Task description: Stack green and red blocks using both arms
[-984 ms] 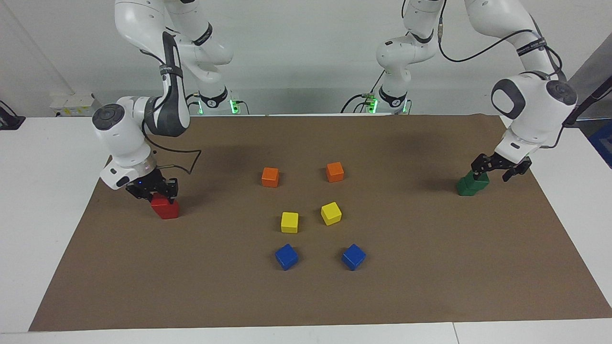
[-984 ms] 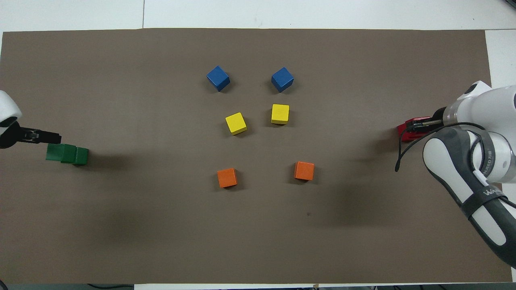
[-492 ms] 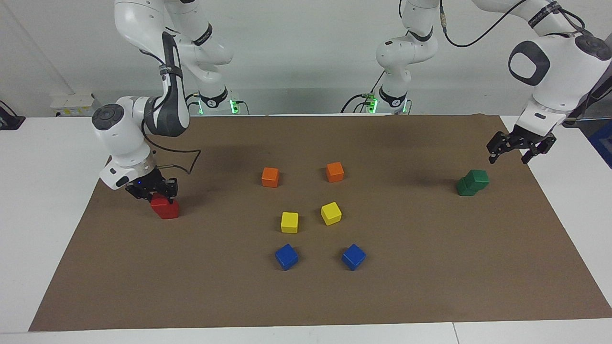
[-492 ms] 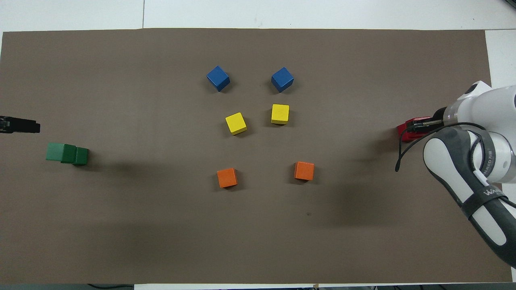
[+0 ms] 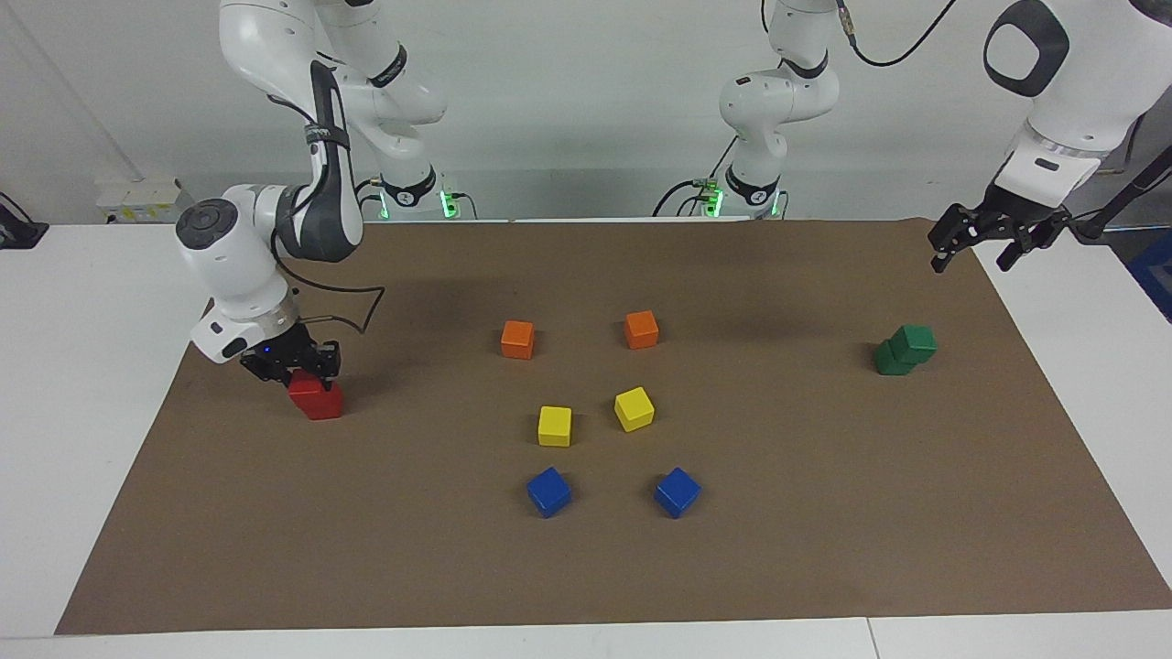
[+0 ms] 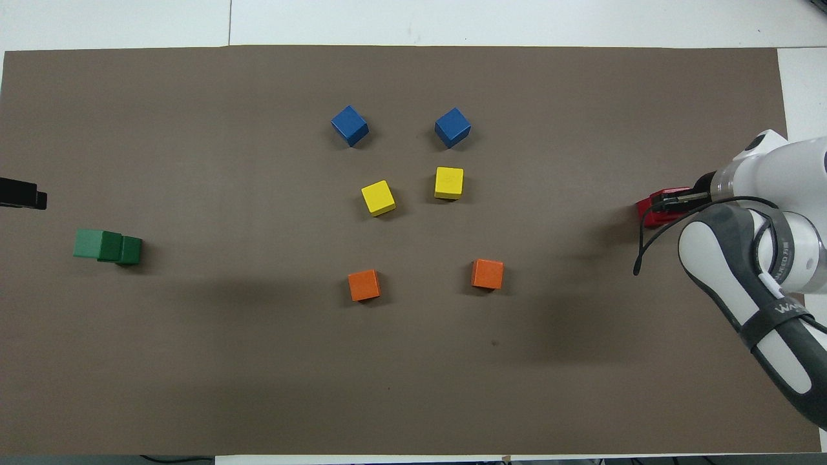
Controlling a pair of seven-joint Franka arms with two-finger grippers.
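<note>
At left arm's end of mat (image 5: 806, 513): green blocks (image 5: 905, 350) stacked, left gripper (image 5: 989, 240) high above, fingers apart, empty. At right arm's end: right gripper (image 5: 291, 361) clamped on red block (image 5: 316, 399).

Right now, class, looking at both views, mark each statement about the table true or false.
1. One green block sits on another. True.
2. The left end effector grips the green stack. False: it is raised over the mat's edge, open, holding nothing.
3. The right end effector is down at the red blocks. True.
4. The orange blocks are stacked. False: they sit apart on the mat.
5. The blue blocks lie nearest the robots. False: they lie farthest.
</note>
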